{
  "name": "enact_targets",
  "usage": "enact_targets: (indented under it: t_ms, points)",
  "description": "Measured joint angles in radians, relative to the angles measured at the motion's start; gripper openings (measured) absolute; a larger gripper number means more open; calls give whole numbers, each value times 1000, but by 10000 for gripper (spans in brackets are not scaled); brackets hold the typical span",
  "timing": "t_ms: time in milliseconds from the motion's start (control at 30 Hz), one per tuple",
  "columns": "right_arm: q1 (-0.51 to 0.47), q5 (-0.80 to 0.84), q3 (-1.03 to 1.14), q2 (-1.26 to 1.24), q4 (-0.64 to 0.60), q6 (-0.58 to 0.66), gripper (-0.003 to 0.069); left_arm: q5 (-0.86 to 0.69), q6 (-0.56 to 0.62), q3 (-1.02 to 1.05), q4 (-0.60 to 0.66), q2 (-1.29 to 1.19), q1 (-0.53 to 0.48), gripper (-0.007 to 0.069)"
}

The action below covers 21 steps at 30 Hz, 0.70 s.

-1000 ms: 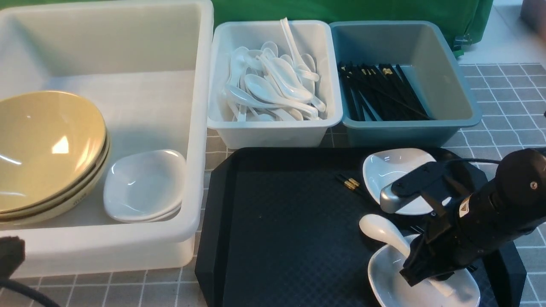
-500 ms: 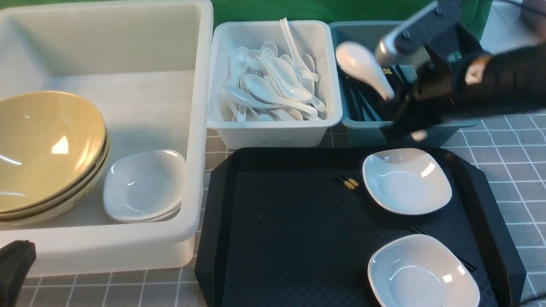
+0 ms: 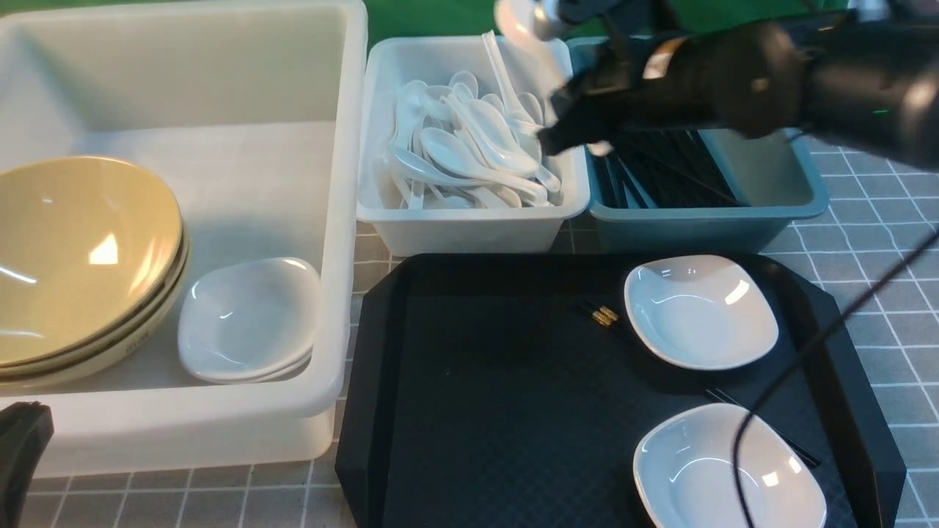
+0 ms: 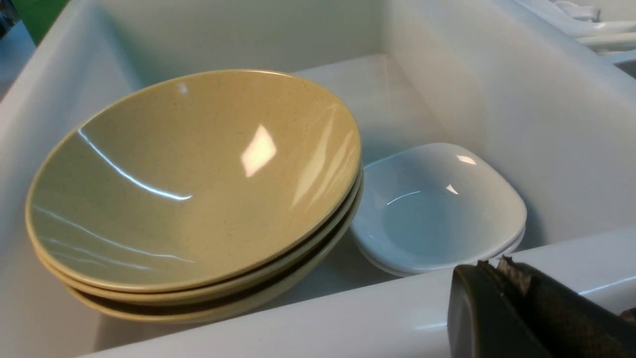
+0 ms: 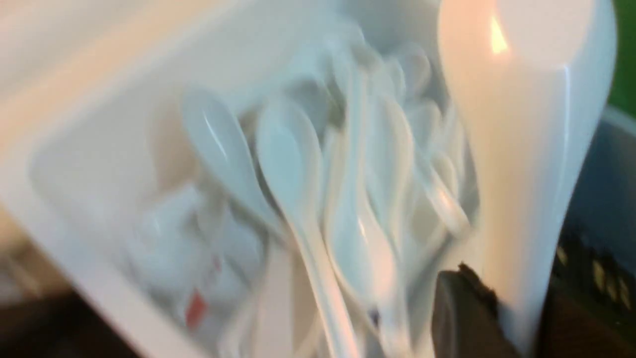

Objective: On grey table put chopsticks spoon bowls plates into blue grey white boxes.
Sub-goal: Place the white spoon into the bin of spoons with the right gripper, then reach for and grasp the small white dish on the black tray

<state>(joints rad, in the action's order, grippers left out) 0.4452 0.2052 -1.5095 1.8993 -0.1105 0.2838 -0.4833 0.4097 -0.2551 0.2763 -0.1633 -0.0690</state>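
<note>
1. My right hand (image 3: 568,125) grasps the spoon (image 3: 517,22) over the grey-white box (image 3: 469,224) at 12 o'clock, not yet let go.
2. Bowls (image 3: 81,257) already sit in the white tub (image 3: 345,183) at 9 o'clock.
3. Two plates (image 3: 700,312) and chopsticks (image 3: 605,317) are left on the tray (image 3: 499,381) at 5 o'clock.
4. My left hand (image 4: 499,271) looks clenched and empty.

Right gripper (image 3: 576,132) risen from the tray (image 3: 477,381), swung past the blue box (image 3: 704,220) to the spoon box's (image 3: 469,220) right edge, spoon (image 3: 516,20) carried along in its grip, near plate (image 3: 704,477) uncovered, cable (image 3: 777,381) now trailing across it.
</note>
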Motion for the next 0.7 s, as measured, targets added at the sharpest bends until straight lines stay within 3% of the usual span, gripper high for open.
enact_targets:
  t_ms: [33,200,267,333,433,533,700]
  points:
    - [3,-5,-31,24,-1,-7,183,0,0,0,0,0,0,-10]
    - [-6,105,-153,105,-1,-22,388,0,0,0,0,0,0,-10]
    - [-20,258,-209,98,11,-23,498,0,0,0,1,0,0,-10]
    - [-41,454,-242,62,43,-50,559,0,0,0,2,0,0,-10]
    - [-75,664,-230,-10,111,-116,580,0,-1,0,2,0,0,-10]
    - [-131,769,-90,-123,163,-187,582,0,-1,0,2,0,0,-10]
    - [-181,748,307,-316,184,-243,582,1,-1,0,3,0,0,-10]
